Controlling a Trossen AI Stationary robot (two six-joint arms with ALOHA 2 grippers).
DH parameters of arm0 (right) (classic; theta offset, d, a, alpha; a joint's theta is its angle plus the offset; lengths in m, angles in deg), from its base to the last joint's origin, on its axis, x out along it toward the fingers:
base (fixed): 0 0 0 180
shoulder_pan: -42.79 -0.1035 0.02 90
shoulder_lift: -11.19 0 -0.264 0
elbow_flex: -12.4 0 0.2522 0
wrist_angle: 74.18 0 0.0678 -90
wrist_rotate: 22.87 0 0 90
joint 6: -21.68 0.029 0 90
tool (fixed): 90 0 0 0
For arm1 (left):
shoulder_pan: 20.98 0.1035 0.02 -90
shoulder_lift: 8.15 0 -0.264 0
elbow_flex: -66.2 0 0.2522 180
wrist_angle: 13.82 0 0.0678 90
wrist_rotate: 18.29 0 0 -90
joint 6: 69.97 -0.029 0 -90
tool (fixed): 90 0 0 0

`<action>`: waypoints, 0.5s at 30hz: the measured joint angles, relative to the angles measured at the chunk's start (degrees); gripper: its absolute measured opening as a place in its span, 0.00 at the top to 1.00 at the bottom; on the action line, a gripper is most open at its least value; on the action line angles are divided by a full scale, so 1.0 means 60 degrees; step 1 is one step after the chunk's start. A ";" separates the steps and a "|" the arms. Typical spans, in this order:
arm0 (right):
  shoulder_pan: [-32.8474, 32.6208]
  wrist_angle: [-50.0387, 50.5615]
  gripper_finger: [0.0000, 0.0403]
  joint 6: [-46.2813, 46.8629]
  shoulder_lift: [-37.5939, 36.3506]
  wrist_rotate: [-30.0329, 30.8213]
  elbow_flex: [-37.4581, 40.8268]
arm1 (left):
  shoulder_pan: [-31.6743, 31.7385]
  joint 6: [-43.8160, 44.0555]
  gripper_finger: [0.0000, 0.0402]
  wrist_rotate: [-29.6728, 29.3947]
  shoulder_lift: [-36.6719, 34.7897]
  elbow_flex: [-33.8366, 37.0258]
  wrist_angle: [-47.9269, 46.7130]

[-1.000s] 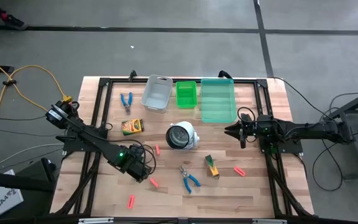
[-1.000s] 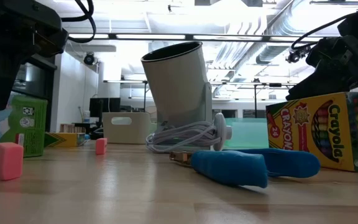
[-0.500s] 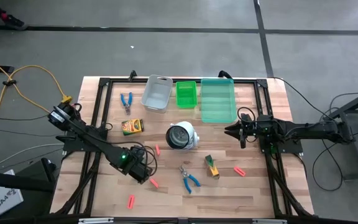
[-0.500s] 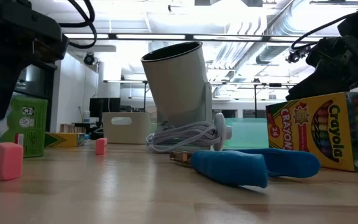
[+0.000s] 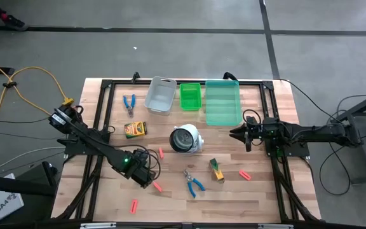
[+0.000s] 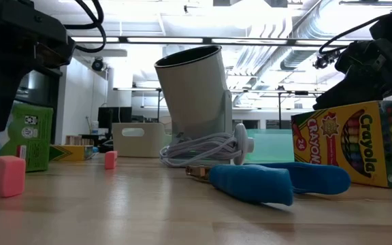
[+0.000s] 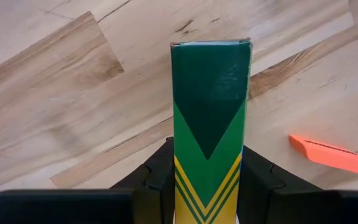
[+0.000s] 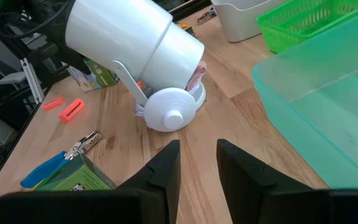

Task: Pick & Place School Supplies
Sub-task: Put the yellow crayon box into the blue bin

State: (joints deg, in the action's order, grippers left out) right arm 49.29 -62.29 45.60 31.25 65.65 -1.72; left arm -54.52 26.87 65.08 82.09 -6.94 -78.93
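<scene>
So the left tool (image 5: 146,176) sits low in the lower left of the overhead frame, over the wooden surface (image 5: 170,197). Its wrist camera shows a green-and-yellow crayon box (image 7: 210,124) standing between the two dark fingers (image 7: 157,180), pinched on both sides, with an orange-red stub (image 7: 331,154) lying just beside it on the wood. The right tool (image 5: 246,135) hangs at mid right, near the teal bin (image 5: 223,102), fingers a little apart with nothing between them. Blue pliers (image 5: 193,182) and another crayon box (image 5: 216,170) lie lower center, below the round white object (image 5: 186,138).
</scene>
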 joint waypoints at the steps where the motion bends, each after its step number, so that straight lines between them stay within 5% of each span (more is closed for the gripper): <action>1: 0.0000 0.0000 0.77 0.0000 0.0000 -0.0003 0.0000 | -0.0004 -0.0004 0.73 -0.0097 -0.0024 0.0000 -0.0038; 15: 0.0000 0.0000 0.77 0.0000 0.0000 0.0001 0.0000 | 0.0668 -0.1688 0.73 -0.1215 -0.1127 0.0004 -0.0698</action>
State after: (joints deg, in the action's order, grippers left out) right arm 49.29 -62.29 45.60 31.25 65.65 -1.72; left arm -50.51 16.74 57.79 75.33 -6.92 -83.12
